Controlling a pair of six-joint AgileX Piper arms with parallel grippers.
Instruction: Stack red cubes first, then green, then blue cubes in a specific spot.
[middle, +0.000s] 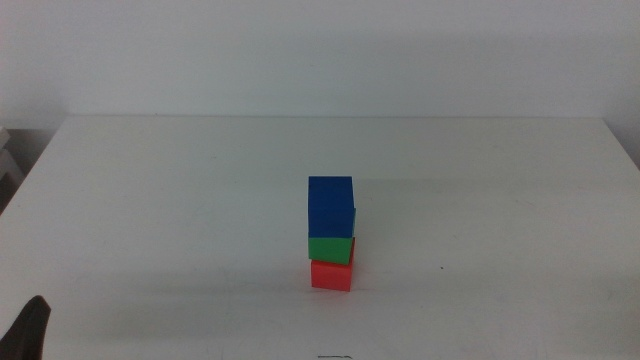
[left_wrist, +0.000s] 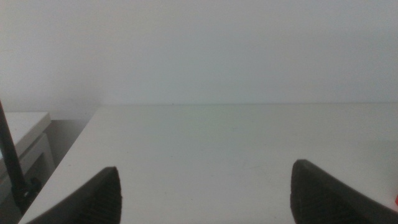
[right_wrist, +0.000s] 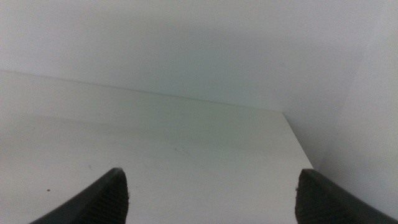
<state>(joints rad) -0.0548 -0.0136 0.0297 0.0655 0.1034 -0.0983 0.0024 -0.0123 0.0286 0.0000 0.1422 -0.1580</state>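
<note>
Left gripper (left_wrist: 205, 190): jaws spread wide with nothing between them, holding nothing, well above bare white table (left_wrist: 205, 143); in the middle view only a dark tip of it (middle: 30, 328) shows at the near left corner, well apart from the cubes. Right gripper (right_wrist: 211, 196): jaws likewise parted and empty, looking out over bare tabletop toward the table's far right corner and the pale wall; it does not show in the middle view. Red cube (middle: 331, 275): resting on the white table (middle: 150, 200), near the middle and slightly toward the near edge, bottom of a three-high stack. Green cube (middle: 331, 249): seated directly on the red cube, touching it; its right edge sits a little further right than the red cube's. Blue cube (middle: 331, 206): on top of the green cube, touching it, upright, roughly in line with the two below; it appears taller in the middle view because its top face is also seen. Stack: standing free, no gripper touching or near it, casting a faint shadow toward the near left. A sliver of red (left_wrist: 395, 200) shows at the edge of the left wrist view; too little is visible to tell what it is. Wall: plain and pale, behind the table's far edge.
</note>
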